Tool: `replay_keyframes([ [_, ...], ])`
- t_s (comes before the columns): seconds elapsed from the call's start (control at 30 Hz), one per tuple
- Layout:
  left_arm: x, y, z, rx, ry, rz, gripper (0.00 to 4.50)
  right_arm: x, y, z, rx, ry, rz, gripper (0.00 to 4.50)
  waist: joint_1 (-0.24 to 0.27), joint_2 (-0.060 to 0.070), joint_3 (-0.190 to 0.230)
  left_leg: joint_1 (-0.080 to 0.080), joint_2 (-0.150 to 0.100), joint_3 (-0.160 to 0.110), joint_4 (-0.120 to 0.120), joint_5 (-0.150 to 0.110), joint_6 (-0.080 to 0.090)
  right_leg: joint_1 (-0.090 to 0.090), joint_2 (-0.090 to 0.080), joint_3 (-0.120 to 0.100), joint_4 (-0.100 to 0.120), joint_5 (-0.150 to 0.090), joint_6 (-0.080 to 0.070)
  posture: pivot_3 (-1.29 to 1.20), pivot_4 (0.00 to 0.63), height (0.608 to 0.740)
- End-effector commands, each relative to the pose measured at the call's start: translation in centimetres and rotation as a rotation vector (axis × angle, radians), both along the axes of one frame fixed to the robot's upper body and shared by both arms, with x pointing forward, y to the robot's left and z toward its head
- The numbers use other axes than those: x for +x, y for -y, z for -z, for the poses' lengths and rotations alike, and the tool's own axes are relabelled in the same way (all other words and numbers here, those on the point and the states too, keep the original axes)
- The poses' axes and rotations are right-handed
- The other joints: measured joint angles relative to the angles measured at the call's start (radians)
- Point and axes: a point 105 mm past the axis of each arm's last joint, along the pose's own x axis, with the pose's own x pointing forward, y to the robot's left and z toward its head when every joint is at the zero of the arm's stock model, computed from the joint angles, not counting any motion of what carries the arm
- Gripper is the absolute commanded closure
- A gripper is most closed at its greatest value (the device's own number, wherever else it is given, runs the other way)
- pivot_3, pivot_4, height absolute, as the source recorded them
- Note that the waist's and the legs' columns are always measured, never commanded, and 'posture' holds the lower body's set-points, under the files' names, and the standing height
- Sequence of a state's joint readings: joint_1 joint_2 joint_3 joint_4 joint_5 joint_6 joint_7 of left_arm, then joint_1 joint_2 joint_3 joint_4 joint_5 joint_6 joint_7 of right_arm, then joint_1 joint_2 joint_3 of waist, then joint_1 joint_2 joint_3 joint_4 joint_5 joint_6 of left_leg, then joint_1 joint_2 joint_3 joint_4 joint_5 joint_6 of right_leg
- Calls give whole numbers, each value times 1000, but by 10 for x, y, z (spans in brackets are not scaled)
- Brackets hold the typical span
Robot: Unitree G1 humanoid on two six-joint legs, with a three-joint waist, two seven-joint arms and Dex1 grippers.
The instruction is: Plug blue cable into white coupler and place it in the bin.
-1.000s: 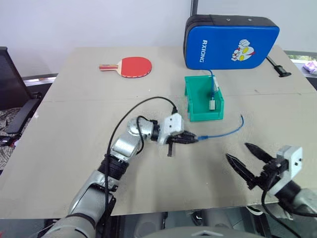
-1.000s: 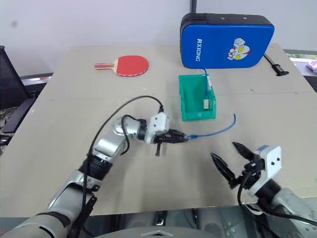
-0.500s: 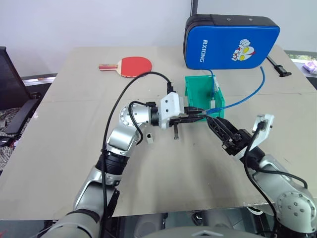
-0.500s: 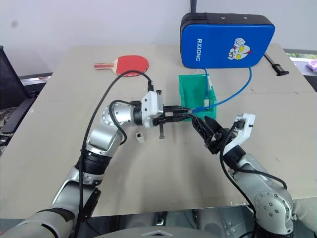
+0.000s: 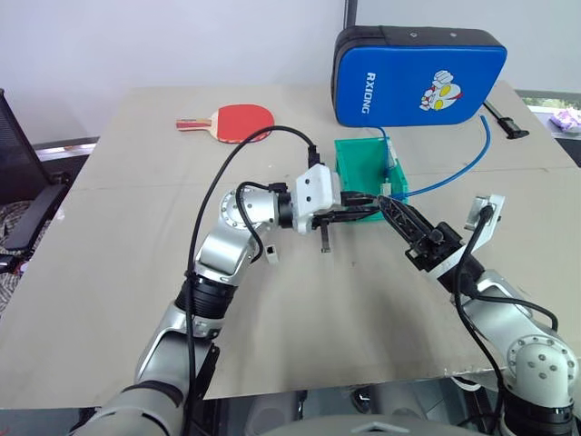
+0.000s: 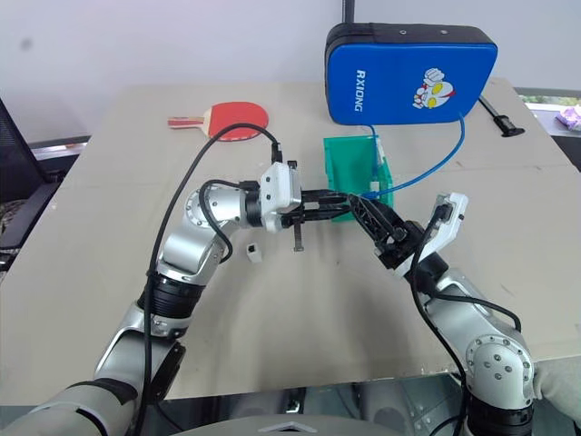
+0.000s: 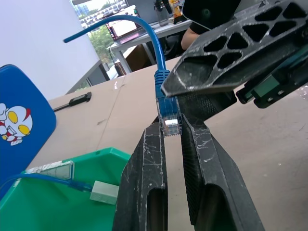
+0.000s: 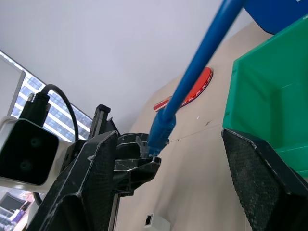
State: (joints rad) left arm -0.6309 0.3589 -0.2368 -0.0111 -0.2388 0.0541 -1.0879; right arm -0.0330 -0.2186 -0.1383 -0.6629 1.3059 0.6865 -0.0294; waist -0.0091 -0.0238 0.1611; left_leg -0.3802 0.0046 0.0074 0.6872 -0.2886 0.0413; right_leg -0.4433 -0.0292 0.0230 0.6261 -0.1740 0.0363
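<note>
My left gripper (image 5: 374,206) points toward the right above the table, shut on the clear plug (image 7: 168,115) of the blue cable (image 5: 452,178). From there the cable arcs up and away to the right, past the bin (image 5: 356,156). My right gripper (image 5: 392,214) meets the left fingertips from the right. It is open, with the cable running between its spread fingers (image 8: 250,173). The white coupler (image 5: 270,253) lies on the table below the left forearm, apart from both grippers. The green bin stands just behind the two grippers.
Inside the bin lies a second blue cable ending in a pale coupler block (image 7: 103,192). A big blue pad (image 5: 418,77) stands behind the bin. A red paddle (image 5: 238,121) lies at the far left, and a black tool (image 5: 510,124) at the far right.
The left gripper lifted the cable's plug off the table, uncovering the white coupler. The right arm swung in from the near right to the plug. Little has moved in the last half second.
</note>
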Motion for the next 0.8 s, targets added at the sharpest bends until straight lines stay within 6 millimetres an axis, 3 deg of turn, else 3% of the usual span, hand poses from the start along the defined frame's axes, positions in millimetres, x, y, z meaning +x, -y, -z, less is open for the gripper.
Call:
replay_keyframes([
  [0.03,-8,2,-11,-24,58,26,4500,0,2,-14,40,47,4,1131,-2,0,0,0,0,0,0,0,0,0,0,0,0,0,0,0,150,740],
  [0.1,-8,1,-10,-23,59,25,4500,1,3,-14,49,44,9,1131,-3,0,0,0,0,0,0,0,0,0,0,0,0,0,0,0,150,740],
  [0.33,-7,0,-8,-23,62,21,4500,1,-3,-7,26,15,-26,4440,-4,0,0,0,0,0,0,0,0,0,0,0,0,0,0,0,150,740],
  [0.5,-8,-5,-4,-21,17,23,4500,1,-6,-7,21,15,-38,4440,-4,0,0,0,0,0,0,0,0,0,0,0,0,0,0,0,150,740],
  [0.63,-1,-22,-5,-55,-71,-63,2685,1,-6,-6,7,15,-39,4500,-5,0,0,0,1,0,0,0,0,-1,0,0,0,0,1,0,150,740],
  [0.7,5,-42,-2,-73,-149,-147,1962,2,-5,-3,-13,12,-36,4500,-8,0,0,0,1,0,0,0,0,-1,0,0,0,-1,1,0,150,740],
  [0.77,8,-67,1,-87,-234,-225,869,3,-3,1,-32,6,-33,4500,-10,0,0,0,1,0,-1,0,0,-1,0,0,0,-1,2,0,150,740],
  [0.8,10,-78,1,-95,-264,-259,613,3,-3,3,-41,3,-32,4500,-10,0,0,0,2,0,-1,0,0,-1,1,0,0,-1,2,0,150,740],
])
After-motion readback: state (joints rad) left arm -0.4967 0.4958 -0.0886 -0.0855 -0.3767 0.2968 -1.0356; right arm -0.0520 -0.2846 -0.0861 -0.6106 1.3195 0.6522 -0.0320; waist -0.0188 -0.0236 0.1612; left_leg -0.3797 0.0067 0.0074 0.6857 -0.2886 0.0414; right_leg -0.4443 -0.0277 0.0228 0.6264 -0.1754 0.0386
